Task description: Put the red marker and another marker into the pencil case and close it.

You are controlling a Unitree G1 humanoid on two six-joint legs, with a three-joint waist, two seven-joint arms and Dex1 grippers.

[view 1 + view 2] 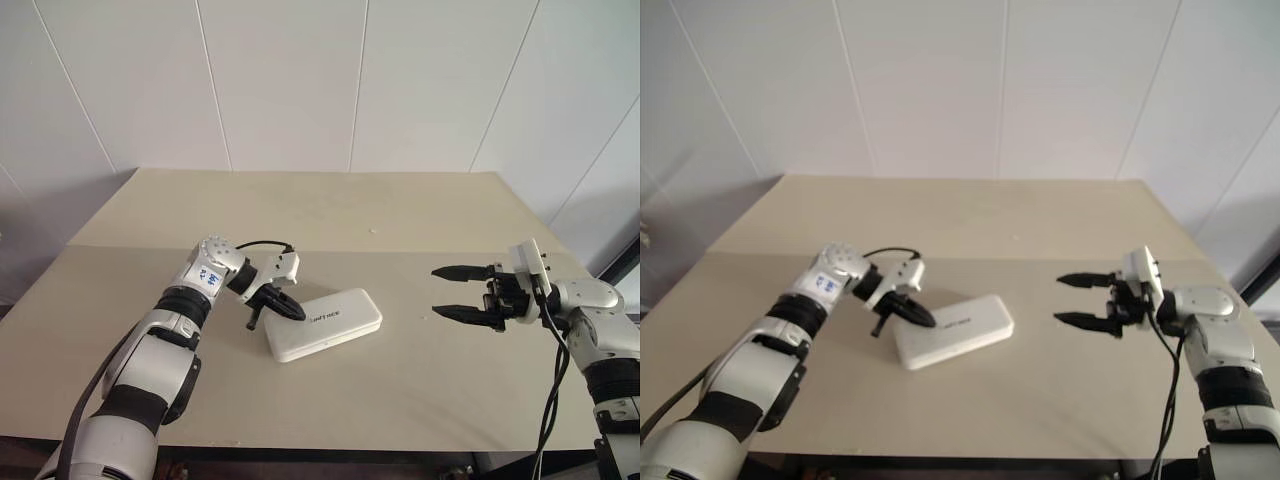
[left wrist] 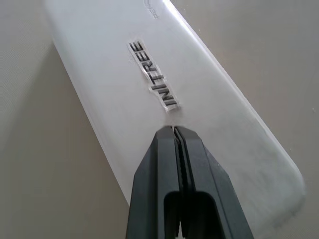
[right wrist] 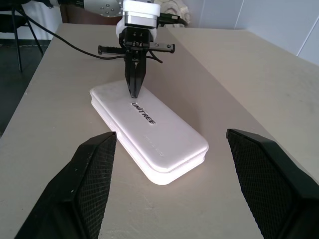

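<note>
The table (image 1: 420,380) is seen as a wide beige top, and on it lies the pencil case (image 1: 335,325), a little to the left of the middle, flat and with its lid down. From the way the lid sits on the lower shell in the right wrist view, the case is judged to be closed or very nearly closed; a thin seam is seen all around, but whether the latch is caught cannot be told. No marker is seen lying on the table, so it is judged that both are already inside and that only the last pressing of the lid, or nothing at all, is left.

The left gripper (image 1: 292,308) is held over the end of the case nearer to the left arm, with its two black fingers pressed together and nothing between them. Its tip is placed on the lid or just above it, next to the dark lettering; real contact cannot be confirmed.

The right gripper (image 1: 448,292) is kept well apart from the case, to the right, pointing toward it, with the fingers spread wide and empty.

The inside of the case is hidden by the lid, so the red marker and the other marker cannot be checked.
</note>
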